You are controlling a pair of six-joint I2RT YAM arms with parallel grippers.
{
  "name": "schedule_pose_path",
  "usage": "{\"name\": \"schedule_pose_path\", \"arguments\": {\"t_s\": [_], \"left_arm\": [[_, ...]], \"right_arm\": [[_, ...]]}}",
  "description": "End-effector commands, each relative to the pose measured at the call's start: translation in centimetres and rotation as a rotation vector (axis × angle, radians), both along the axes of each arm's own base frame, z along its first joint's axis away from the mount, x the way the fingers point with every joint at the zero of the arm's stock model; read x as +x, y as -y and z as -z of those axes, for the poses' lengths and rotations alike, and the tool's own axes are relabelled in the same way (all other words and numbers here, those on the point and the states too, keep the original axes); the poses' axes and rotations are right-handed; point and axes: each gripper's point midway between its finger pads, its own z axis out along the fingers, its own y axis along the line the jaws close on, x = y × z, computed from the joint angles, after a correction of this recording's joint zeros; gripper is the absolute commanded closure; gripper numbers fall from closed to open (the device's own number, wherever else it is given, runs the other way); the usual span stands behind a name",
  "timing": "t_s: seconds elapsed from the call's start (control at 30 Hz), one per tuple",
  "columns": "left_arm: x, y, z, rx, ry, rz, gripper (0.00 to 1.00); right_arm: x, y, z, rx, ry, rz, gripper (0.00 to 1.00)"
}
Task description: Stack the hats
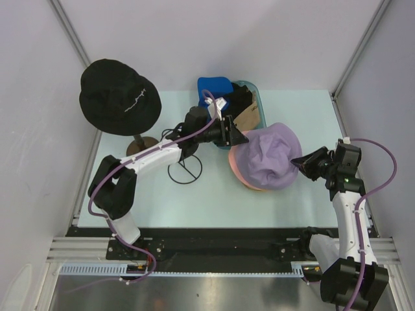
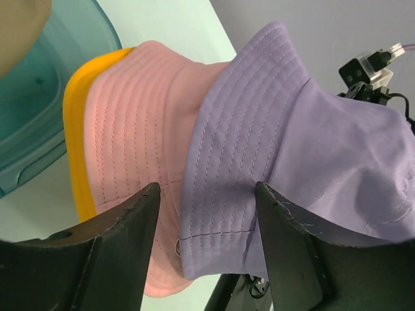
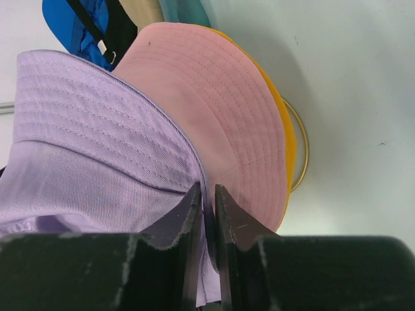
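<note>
A lavender bucket hat (image 1: pixel 271 155) lies on top of a pink hat (image 2: pixel 136 116) and an orange hat (image 2: pixel 72 129) right of the table's middle. My right gripper (image 1: pixel 298 162) (image 3: pixel 207 191) is shut on the lavender hat's (image 3: pixel 84 129) right brim. At the stack's left side my left gripper (image 1: pixel 238 138) (image 2: pixel 207 188) stands open, its jaws on either side of the lavender brim (image 2: pixel 227 162). A black bucket hat (image 1: pixel 120 97) sits on a stand at the far left. The bin holds a blue cap (image 1: pixel 214 85) and a tan cap (image 1: pixel 250 116).
A teal plastic bin (image 1: pixel 254 89) stands just behind the stack. A black wire stand (image 1: pixel 185 170) sits under my left arm, beside the black hat stand's round base (image 1: pixel 140 146). A thin gold ring (image 3: pixel 303 152) shows beneath the stack.
</note>
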Motion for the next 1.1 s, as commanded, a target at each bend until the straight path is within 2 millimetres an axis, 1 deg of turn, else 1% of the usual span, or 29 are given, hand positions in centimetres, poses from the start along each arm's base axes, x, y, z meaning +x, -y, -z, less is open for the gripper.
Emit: {"name": "schedule_pose_path", "arguments": {"t_s": [0.0,0.13,0.17,0.23,0.27,0.33,0.37,0.43,0.47,0.53,0.57,0.63,0.67,0.77,0.8,0.9,0.93,0.97,1.0,1.03,1.07], "left_arm": [[-1.2,0.3,-0.6,-0.021,0.01,0.017,0.34],[-1.6,0.5,-1.5,-0.054,0.02,0.032,0.39],[-1.8,0.6,-1.5,-0.061,0.012,0.036,0.42],[-2.1,0.9,-2.2,-0.099,0.015,0.056,0.46],[-2.5,1.0,-2.0,-0.114,-0.012,0.059,0.54],[-2.6,1.1,-2.4,-0.145,-0.013,0.062,0.64],[-2.8,1.1,-2.3,-0.153,-0.03,0.059,0.77],[-2.8,1.0,-2.6,-0.161,-0.03,0.057,0.86],[-2.7,1.0,-2.8,-0.165,-0.024,0.054,0.93],[-2.7,0.9,-3.5,-0.172,-0.015,0.05,0.99],[-2.7,0.8,-4.1,-0.18,-0.003,0.044,0.99],[-2.7,0.7,-4.8,-0.188,0.005,0.04,1.0],[-2.8,0.5,-5.9,-0.204,0.017,0.032,1.0],[-3.0,0.1,-7.6,-0.235,0.026,0.022,1.0],[-3.0,-0.3,-8.7,-0.249,0.038,0.001,1.0],[-2.6,-1.2,-10.1,-0.269,0.032,-0.044,1.0],[-2.5,-1.5,-10.1,-0.266,0.013,-0.058,1.0],[-2.0,-1.9,-10.3,-0.267,0.013,-0.076,1.0],[-1.5,-2.1,-10.1,-0.26,0.007,-0.094,1.0],[-1.0,-2.4,-9.4,-0.236,-0.017,-0.117,1.0],[-0.5,-2.5,-9.4,-0.23,-0.018,-0.128,1.0]], "right_arm": [[0.5,0.0,-1.7,-0.008,0.077,-0.015,0.82],[0.5,0.0,-1.9,-0.008,0.085,-0.016,0.82],[0.5,0.0,-2.1,-0.009,0.089,-0.016,0.82],[0.4,0.0,-2.1,-0.007,0.091,-0.015,0.82],[0.4,0.0,-2.4,-0.01,0.098,-0.014,0.82],[0.4,0.1,-2.5,-0.013,0.1,-0.012,0.82],[0.4,0.0,-2.5,-0.012,0.099,-0.016,0.82],[0.2,0.1,-2.7,-0.014,0.099,-0.016,0.82],[0.2,0.1,-2.8,-0.017,0.101,-0.017,0.82],[0.0,0.0,-3.1,-0.022,0.105,-0.02,0.82],[0.0,0.1,-3.3,-0.023,0.11,-0.018,0.82],[-0.3,0.0,-3.7,-0.021,0.113,-0.021,0.84],[-0.4,-0.2,-4.0,-0.015,0.114,-0.03,0.85],[-1.1,-0.4,-5.6,-0.018,0.115,-0.043,0.87],[-1.4,-0.5,-6.4,-0.024,0.116,-0.047,0.87],[-1.9,-0.9,-7.3,-0.006,0.11,-0.065,0.9],[-1.8,-1.0,-8.0,0.004,0.12,-0.067,0.9],[-1.7,-1.2,-8.3,0.017,0.119,-0.072,0.9],[-1.5,-1.2,-8.4,0.027,0.119,-0.069,0.9],[-1.3,-1.2,-8.6,0.044,0.118,-0.063,0.9],[-0.7,-1.2,-8.4,0.052,0.116,-0.064,0.9]]}}
